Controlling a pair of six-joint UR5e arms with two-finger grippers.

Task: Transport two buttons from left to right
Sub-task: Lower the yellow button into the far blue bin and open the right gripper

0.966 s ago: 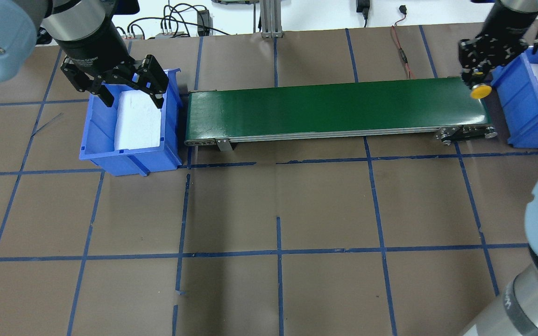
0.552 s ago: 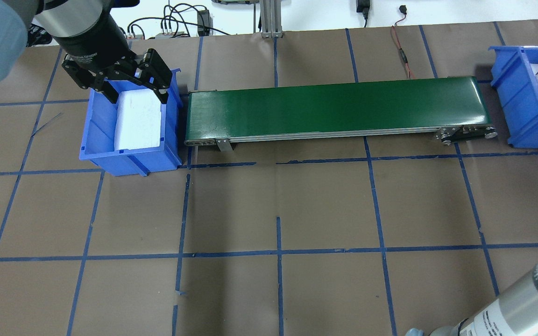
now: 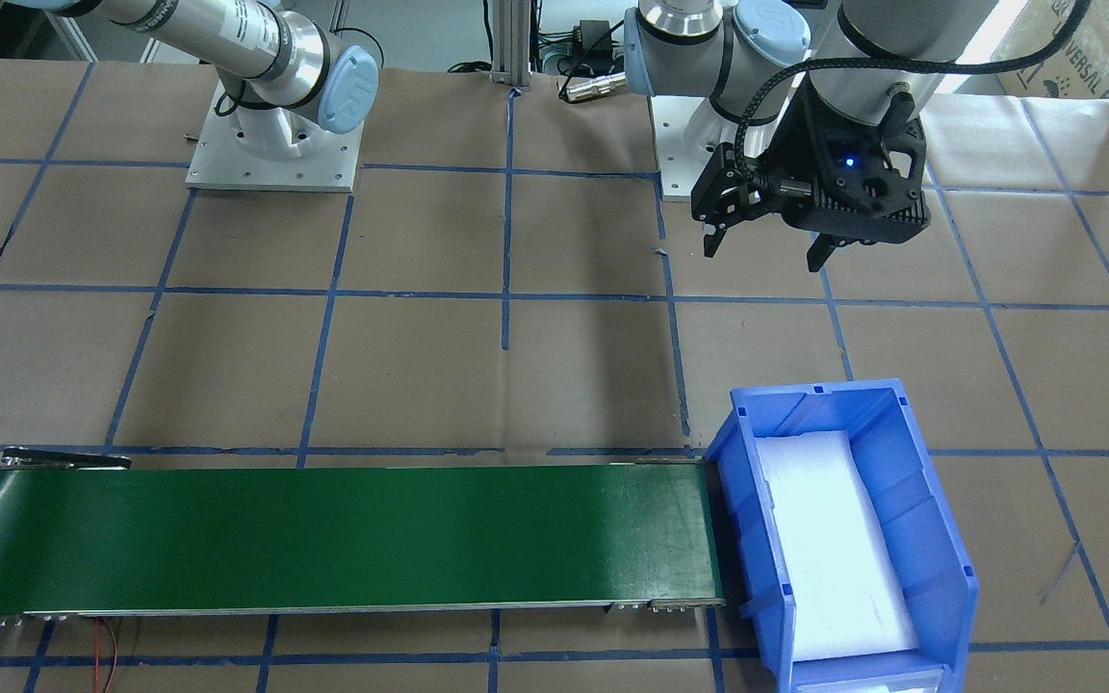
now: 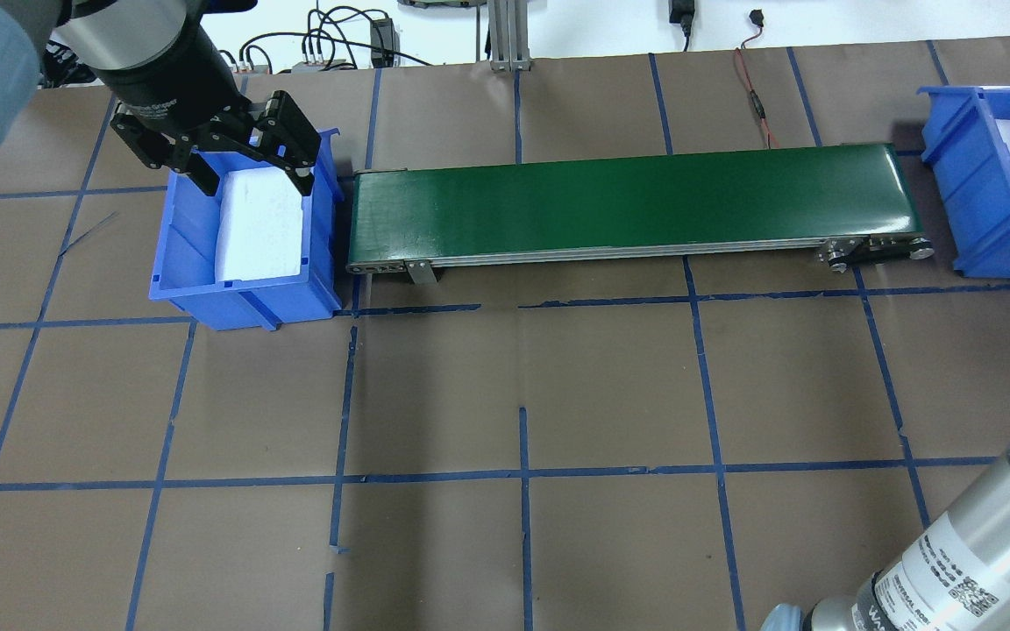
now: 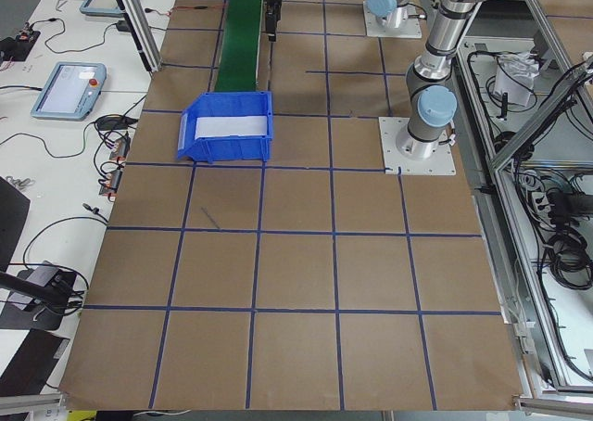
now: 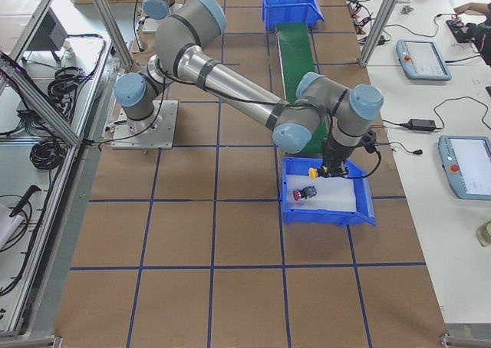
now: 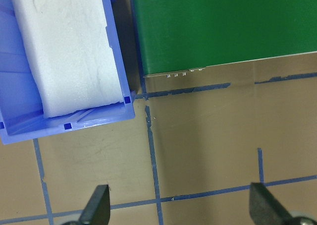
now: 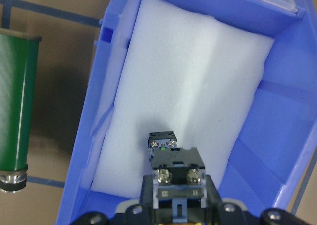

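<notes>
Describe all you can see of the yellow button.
The yellow button has a yellow mushroom cap pointing sideways; the wrist view shows its black body and pale contact block with two screws. The right hand grips it over the white foam in the blue bin, near the red button.

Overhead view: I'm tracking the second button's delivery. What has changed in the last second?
The right gripper, shut on the yellow button, carried it from the right end of the conveyor rightward over the right bin and out of the overhead view; it has not let go. Unchanged: the left gripper open near the left bin, the red button in the right bin.
</notes>
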